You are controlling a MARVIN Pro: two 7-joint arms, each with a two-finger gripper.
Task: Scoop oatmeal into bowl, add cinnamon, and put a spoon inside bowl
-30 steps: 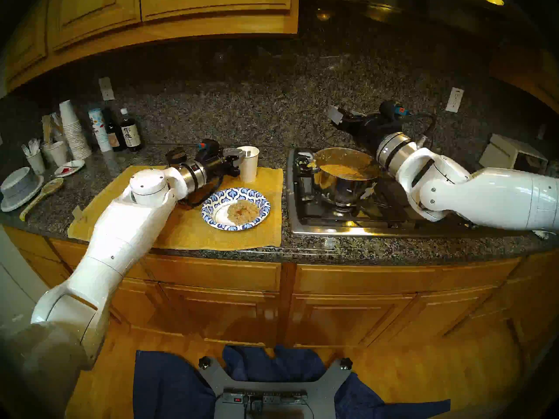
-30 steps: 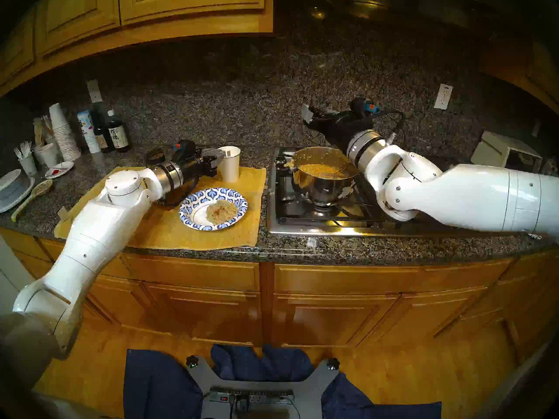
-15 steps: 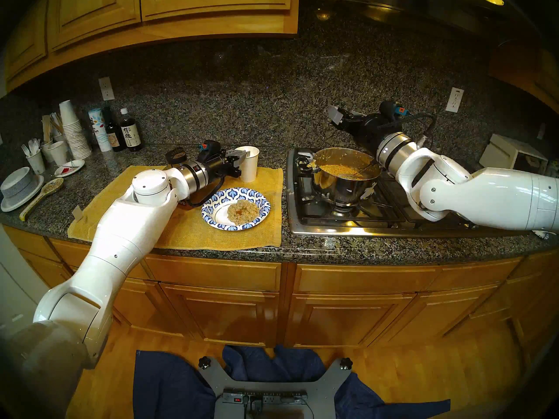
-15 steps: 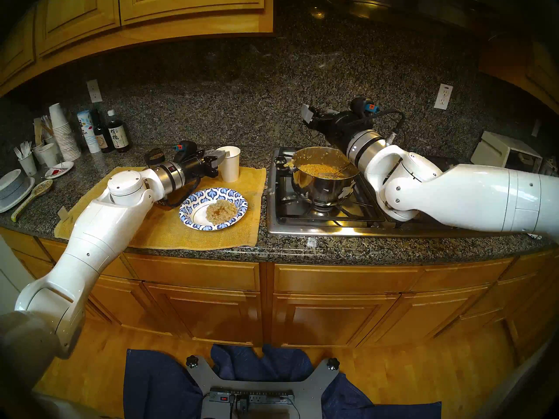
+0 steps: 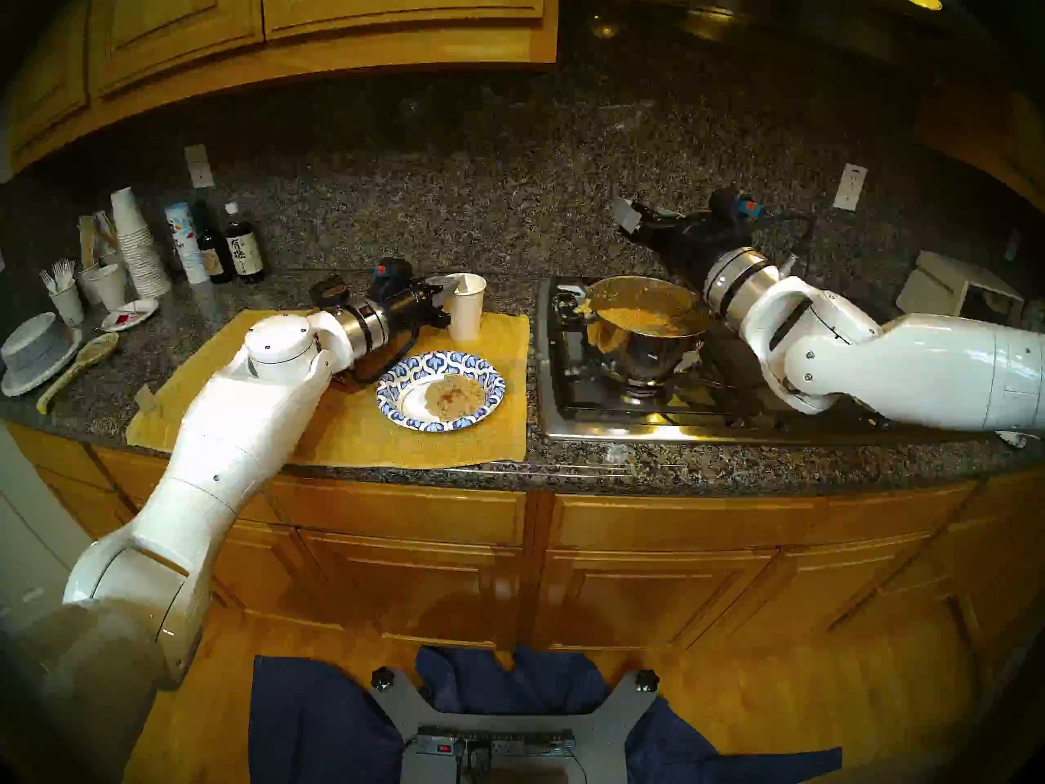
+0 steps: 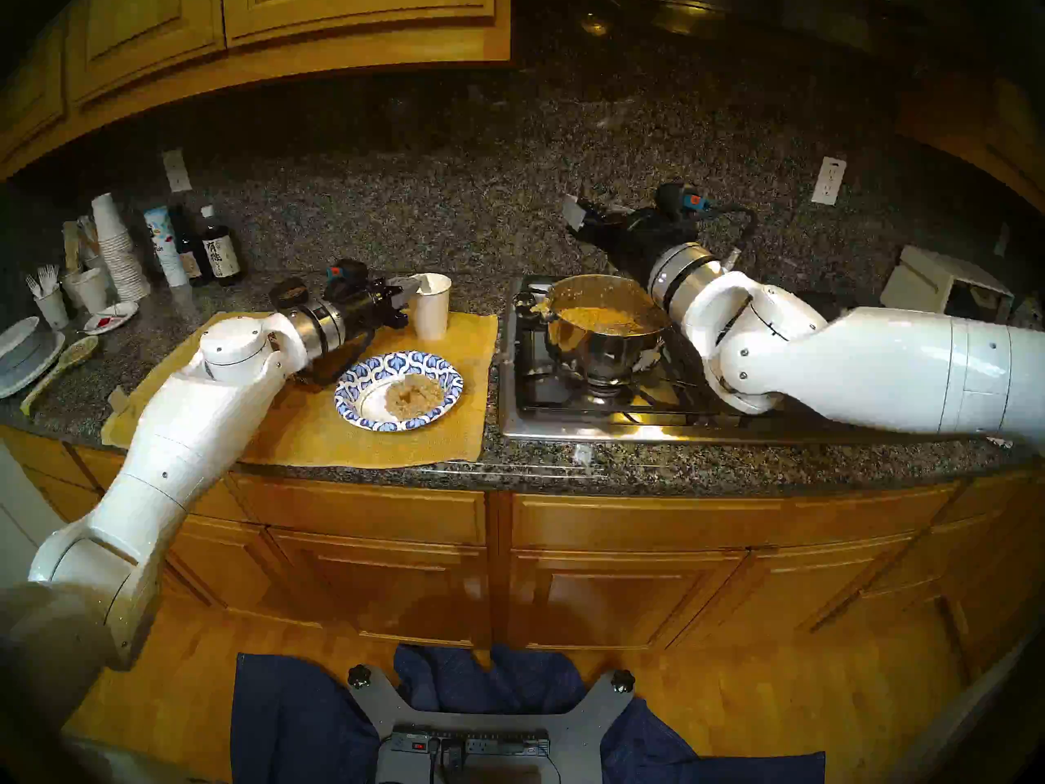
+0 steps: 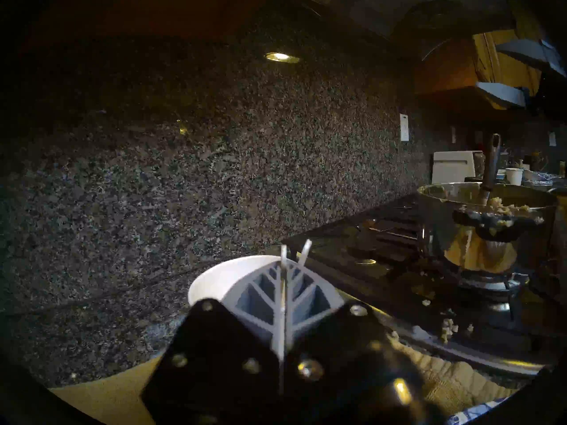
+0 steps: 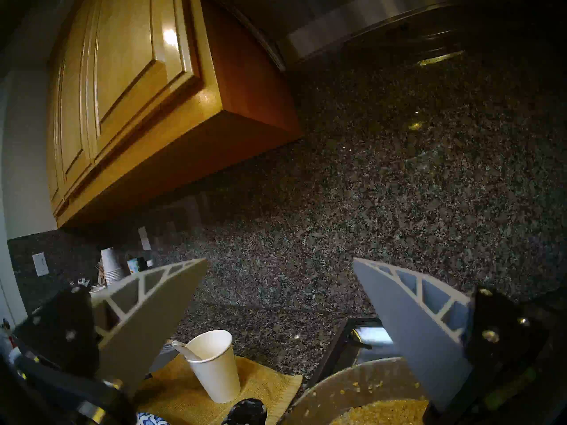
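At centre frame in the head view, the left gripper point(image 5: 447, 290) is pinched on a white spoon point(image 7: 283, 255) handle at the paper cup's point(image 5: 467, 307) rim. Below it sits the bowl point(image 5: 390, 395) of oatmeal point(image 5: 455, 397). At upper right, the right gripper point(image 5: 626, 218) stands spread and empty.
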